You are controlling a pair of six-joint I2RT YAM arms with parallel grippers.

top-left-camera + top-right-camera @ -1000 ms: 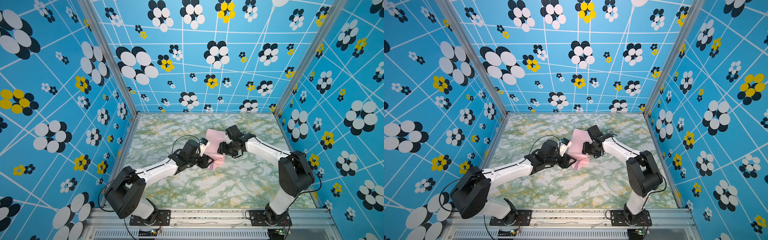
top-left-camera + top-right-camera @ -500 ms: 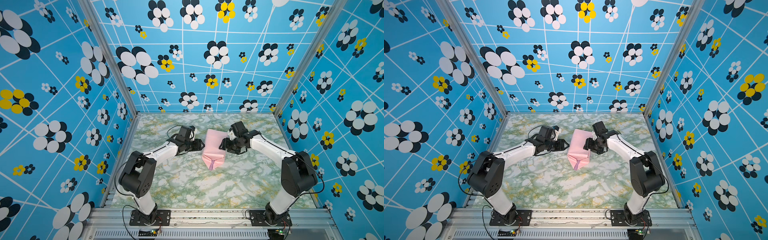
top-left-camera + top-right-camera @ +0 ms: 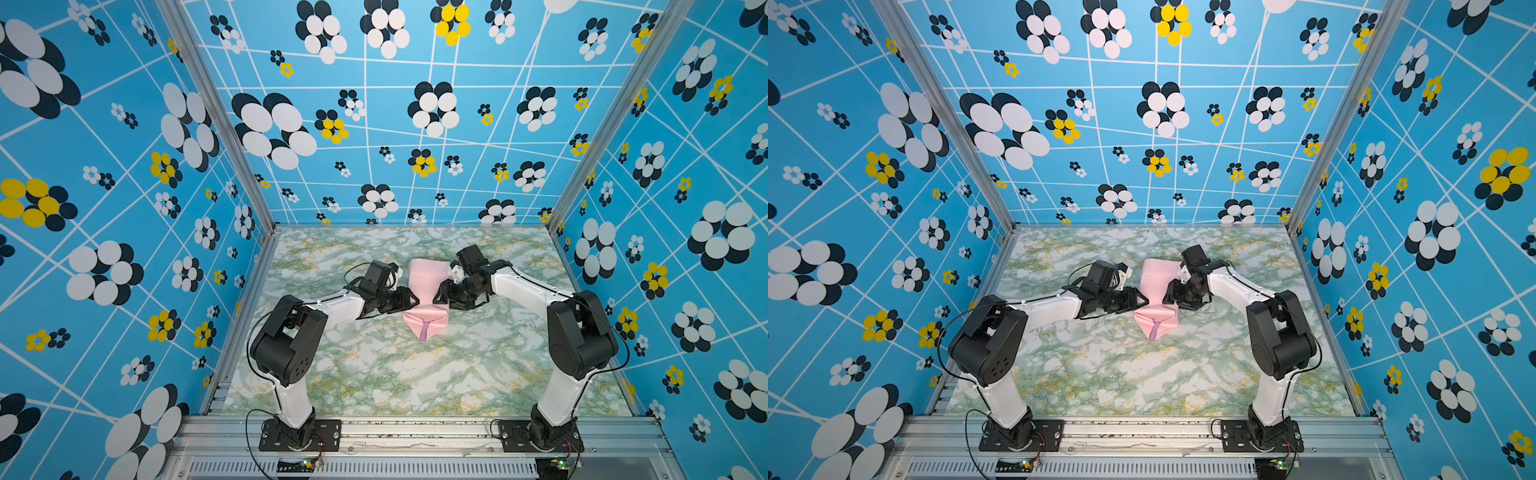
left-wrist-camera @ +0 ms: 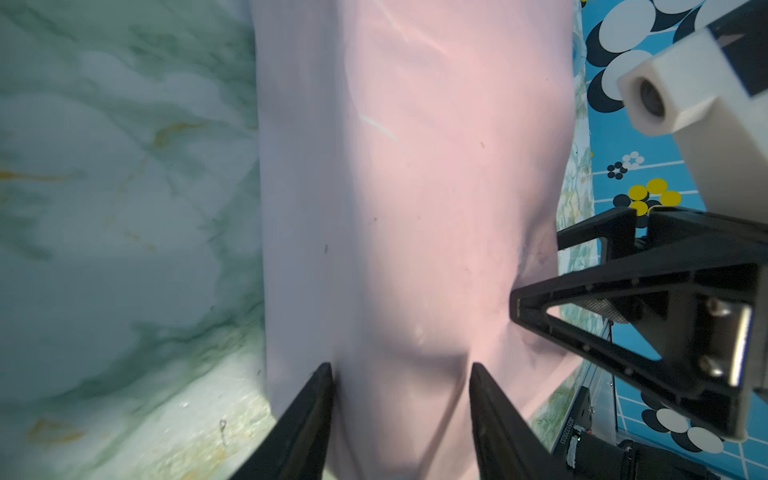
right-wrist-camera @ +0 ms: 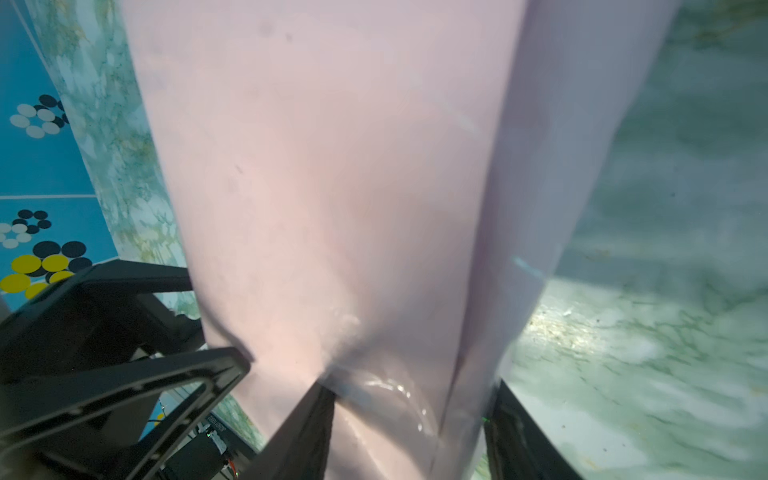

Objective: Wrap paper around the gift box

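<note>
The gift box is hidden inside the paper [image 3: 424,282] [image 3: 1156,280], a pale pink parcel lying mid-table with a folded end flap and a lilac strip [image 3: 423,330] facing the front. My left gripper [image 3: 409,301] [image 3: 1142,300] [image 4: 401,372] holds the parcel's left side, with paper filling the gap between its fingers. On the opposite side my right gripper [image 3: 438,297] [image 3: 1168,293] [image 5: 411,386] is closed over the wrapped edge, and the paper is dented at one fingertip. Glossy tape [image 5: 386,388] shows between the right fingers.
The parcel lies on a green marble-patterned table [image 3: 374,374] enclosed by blue flowered walls [image 3: 124,208] on three sides. An aluminium rail [image 3: 415,432] with both arm bases runs along the front edge.
My left arm, drawn back to the left half a second ago, has returned to the parcel's left side. The right gripper has narrowed onto the right side. The parcel has barely moved.
</note>
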